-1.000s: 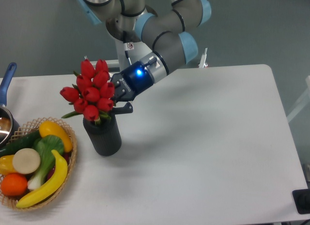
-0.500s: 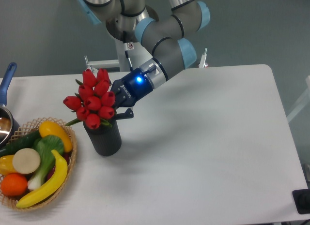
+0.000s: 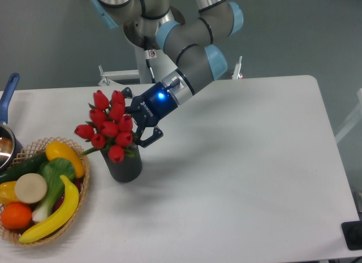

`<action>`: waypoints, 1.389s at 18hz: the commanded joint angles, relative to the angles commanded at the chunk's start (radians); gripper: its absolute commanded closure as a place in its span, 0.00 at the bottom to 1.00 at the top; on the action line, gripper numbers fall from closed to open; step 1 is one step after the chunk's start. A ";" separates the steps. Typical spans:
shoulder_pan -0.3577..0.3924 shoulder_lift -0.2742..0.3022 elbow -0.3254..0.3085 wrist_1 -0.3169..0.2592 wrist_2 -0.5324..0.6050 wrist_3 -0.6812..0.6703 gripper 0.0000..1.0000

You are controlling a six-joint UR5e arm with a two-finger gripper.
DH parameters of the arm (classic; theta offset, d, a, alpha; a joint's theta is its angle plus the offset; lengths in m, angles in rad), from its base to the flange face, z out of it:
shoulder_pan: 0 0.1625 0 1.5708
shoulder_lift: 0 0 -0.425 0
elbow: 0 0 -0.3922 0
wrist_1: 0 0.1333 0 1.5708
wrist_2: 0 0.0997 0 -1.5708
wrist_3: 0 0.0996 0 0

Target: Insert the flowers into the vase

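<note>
Flowers (image 3: 107, 126) sitting lower now than half a second ago, bunch sunk toward the vase (image 3: 123, 166) and tipped a little to the camera's left, lowest bud hanging right over the rim. Stems down inside the mouth, by the look of it, though hidden behind buds and leaves. Gripper (image 3: 137, 117) just right of the bunch, blue light glowing on the wrist. Fingers visibly spread: one dark tip up by the top buds, the other down near the vase's shoulder, a clear gap between. A second ago, much tighter against the bunch; half a second ago, lower finger flat beside it; now splayed apart. Looks like a release, then, with the bunch dropping the last bit on its own weight. Cannot tell whether the pads are touching petals or only near them.

Vase itself upright, same spot on the table (image 3: 243, 161), close beside the basket (image 3: 85, 167) of fruit and vegetables. No wobble seen.

Meaning for the task: insertion looks all but done. Remaining call, a clean withdrawal up and to the right without snagging a leaf or dragging the bunch back out. Risk worth noting: that lean toward the basket side, and a top-heavy bunch in a narrow vase.
</note>
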 joint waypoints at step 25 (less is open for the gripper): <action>0.169 0.143 -0.058 -0.003 0.115 -0.009 0.00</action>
